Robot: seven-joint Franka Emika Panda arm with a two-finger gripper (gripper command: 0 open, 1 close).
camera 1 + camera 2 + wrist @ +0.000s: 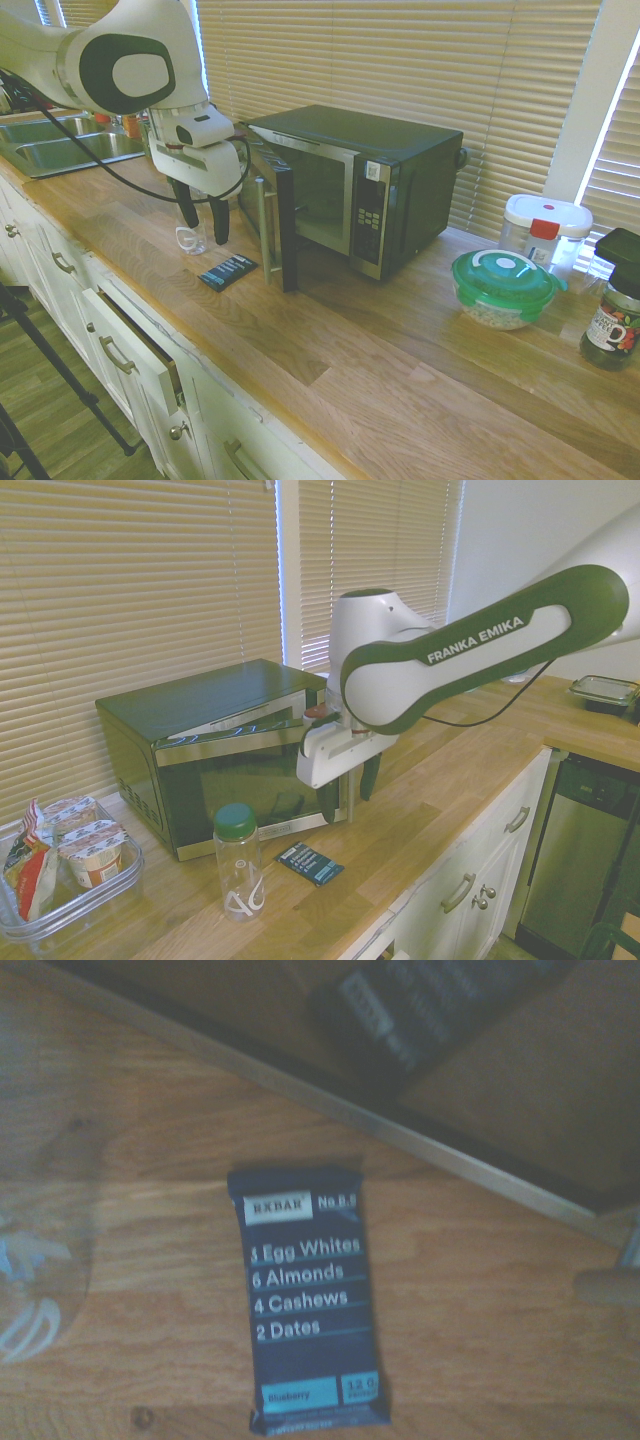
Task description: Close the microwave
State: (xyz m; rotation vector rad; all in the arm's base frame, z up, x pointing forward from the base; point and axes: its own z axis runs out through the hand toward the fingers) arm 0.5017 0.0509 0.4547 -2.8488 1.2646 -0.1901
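The black microwave [400, 170] stands on the wooden counter with its dark glass door [277, 225] swung out from the left hinge, well open. My gripper [203, 215] hangs just beside the door's outer face, fingers pointing down, open and holding nothing. From the other side the gripper [348, 788] sits in front of the free end of the door [250, 780], near its handle. The wrist view shows the door's lower edge [420, 1140] running across the counter.
A dark blue snack bar [228, 271] [310, 1305] lies under the gripper, a clear bottle [238, 860] beside it. A sink [50, 150] is at far left. A green-lidded bowl [503, 288], white container [545, 230] and jar [615, 320] stand right of the microwave.
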